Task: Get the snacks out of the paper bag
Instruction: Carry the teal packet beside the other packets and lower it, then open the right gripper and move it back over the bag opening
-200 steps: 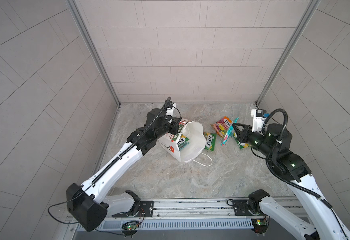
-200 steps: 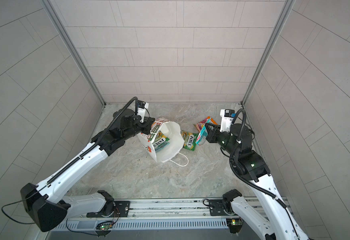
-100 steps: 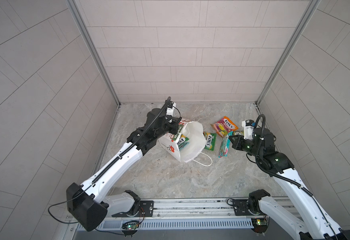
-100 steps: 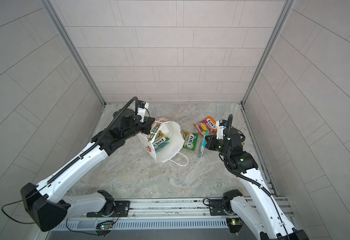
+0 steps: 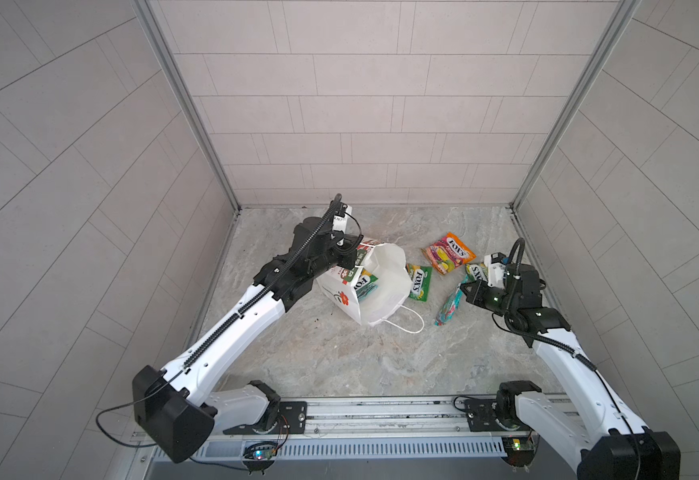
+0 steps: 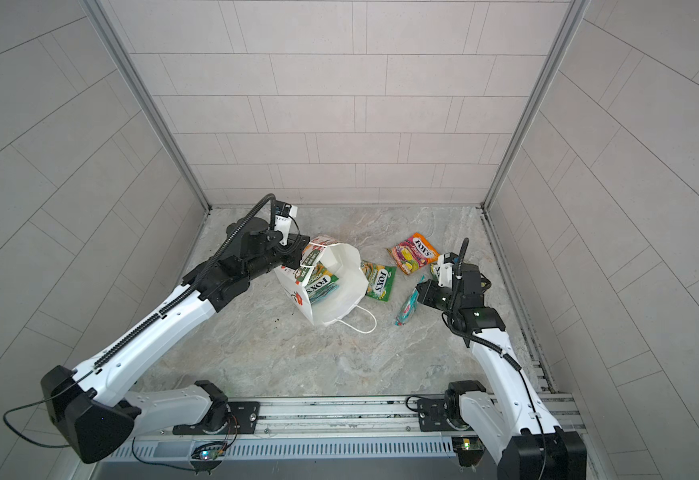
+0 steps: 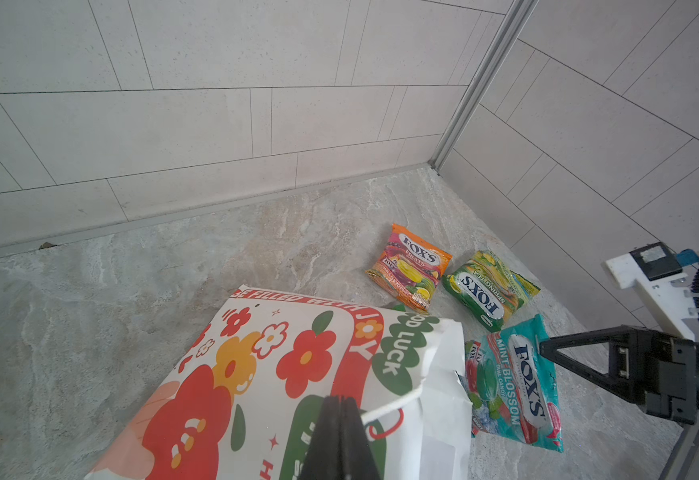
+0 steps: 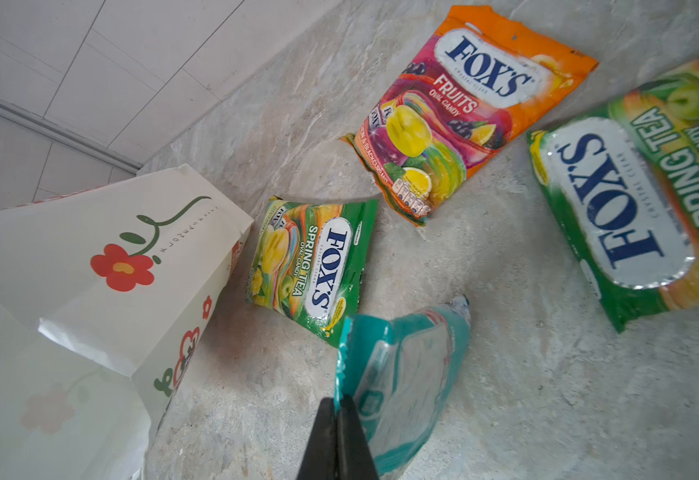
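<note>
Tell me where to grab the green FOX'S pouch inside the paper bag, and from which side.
I would pinch the green pouch by its free edge, the one facing the open middle of the paper bag, coming down from the robot's right through the mouth. The pouch leans on the inner wall beside the rim that the left gripper pinches, so that side is blocked.

Snacks (image 6: 320, 283) half-hidden inside paper bag (image 6: 341, 301)

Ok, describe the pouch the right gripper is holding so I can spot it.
From the white paper bag, look right past the green pouch beside it. The teal pouch stands on edge in the right gripper; its neighbours lie flat and are green or orange.
</note>
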You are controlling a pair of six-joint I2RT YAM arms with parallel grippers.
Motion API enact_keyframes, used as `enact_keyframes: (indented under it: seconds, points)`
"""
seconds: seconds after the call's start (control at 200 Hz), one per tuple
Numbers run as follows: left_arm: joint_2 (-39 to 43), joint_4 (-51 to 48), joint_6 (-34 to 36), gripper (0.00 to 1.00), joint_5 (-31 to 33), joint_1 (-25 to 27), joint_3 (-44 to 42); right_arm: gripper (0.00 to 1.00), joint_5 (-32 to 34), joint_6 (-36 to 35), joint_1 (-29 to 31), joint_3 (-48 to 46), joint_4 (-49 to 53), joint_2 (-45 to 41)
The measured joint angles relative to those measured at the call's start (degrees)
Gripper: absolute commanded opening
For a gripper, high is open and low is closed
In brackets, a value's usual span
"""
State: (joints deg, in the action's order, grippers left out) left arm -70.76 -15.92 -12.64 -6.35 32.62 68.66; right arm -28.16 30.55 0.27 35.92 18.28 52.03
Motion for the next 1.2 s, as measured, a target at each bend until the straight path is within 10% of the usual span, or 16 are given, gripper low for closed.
enact_keyframes:
  seconds: [0.876, 1.201]
  points:
    - [-0.9, -0.3, 0.0, 0.00, 0.0, 0.9, 0.0, 0.00, 20.1, -8.5, -0.1, 0.2, 8.1, 1.3]
    - [-0.9, -0.3, 0.0, 0.00, 0.0, 0.9, 0.0, 0.41, 25.2, -9.4, -0.1, 0.2, 5.9, 5.2]
